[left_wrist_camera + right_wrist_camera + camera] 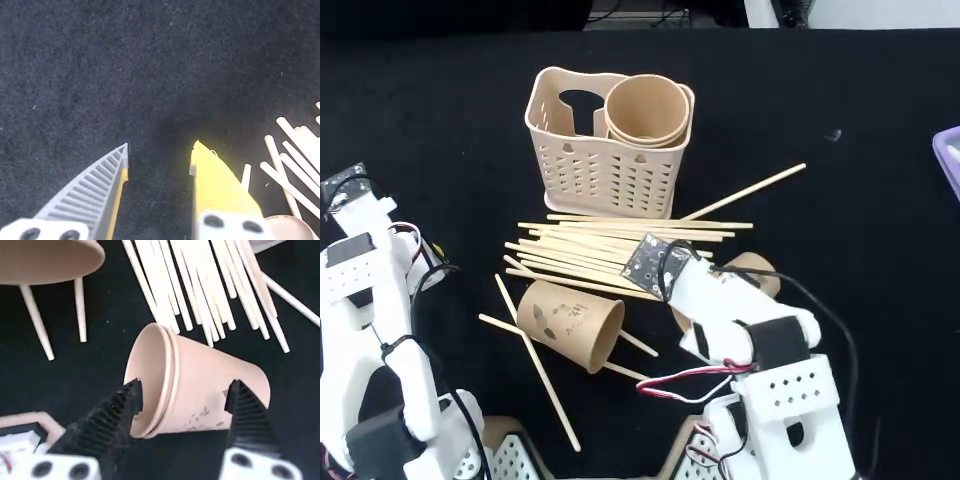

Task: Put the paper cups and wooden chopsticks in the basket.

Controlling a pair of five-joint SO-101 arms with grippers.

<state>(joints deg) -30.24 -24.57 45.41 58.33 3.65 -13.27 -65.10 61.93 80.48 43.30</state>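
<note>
The beige slotted basket [590, 170] stands at the back centre with nested paper cups [645, 105] in one compartment. In front of it lies a pile of wooden chopsticks [610, 250] [200, 285]. One paper cup [570, 322] [45, 260] lies on its side over a few loose chopsticks. A second paper cup [760, 268] [200, 375] lies on its side under the right arm. My right gripper [186, 390] is open and is above it, one finger at its mouth and the other over its body. Over bare black cloth at the left, my left gripper [160, 146] is open and holds nothing, with chopstick ends [290, 160] beside it.
The table is covered in black cloth [850, 120]. A purple object [950, 160] pokes in at the right edge. The left arm [360, 300] stands at the left edge, and the arm bases fill the front edge. One chopstick [745, 192] lies angled to the basket's right.
</note>
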